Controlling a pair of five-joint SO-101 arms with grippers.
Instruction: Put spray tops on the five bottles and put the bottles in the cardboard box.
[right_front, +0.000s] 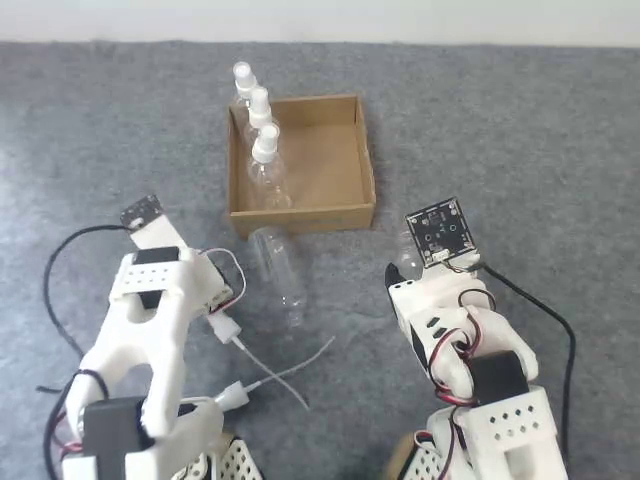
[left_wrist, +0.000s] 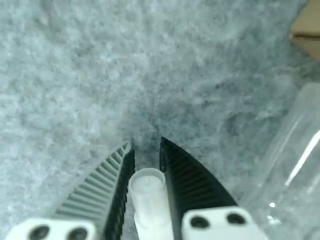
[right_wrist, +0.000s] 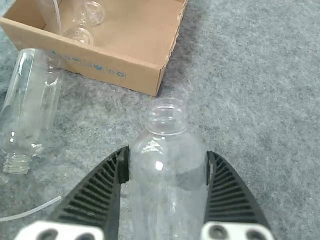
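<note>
So the open bottle (right_wrist: 167, 125) we care about is clamped in the right gripper (right_wrist: 166, 155), jaws closed around its body, neck bare and pointing toward the corner of the cardboard box (right_front: 300, 216). The left gripper (left_wrist: 145, 147) is pinched shut on a white spray top (left_wrist: 147, 192), down low over the tabletop (right_front: 520, 150) and well apart from that neck, so we'd call this the bring-them-together step for bottle four. Three capped bottles (right_front: 268, 165) are lined up along one wall inside the box. The last uncapped bottle (right_front: 280, 275) lies on its side just in front of the box, between the two arms. A spare spray top (right_front: 233, 393) with its thin tube sits nearer the arm bases. What worries us: the held bottle is slick clear plastic gripped on a round body, so pushing a top down onto it could make it slip or tip in the jaws. If the neck and the top aren't lined up, the dip tube could catch on the rim and bend instead of going in. That lying bottle also looks free to roll if an arm brushes it on the way across.
</note>
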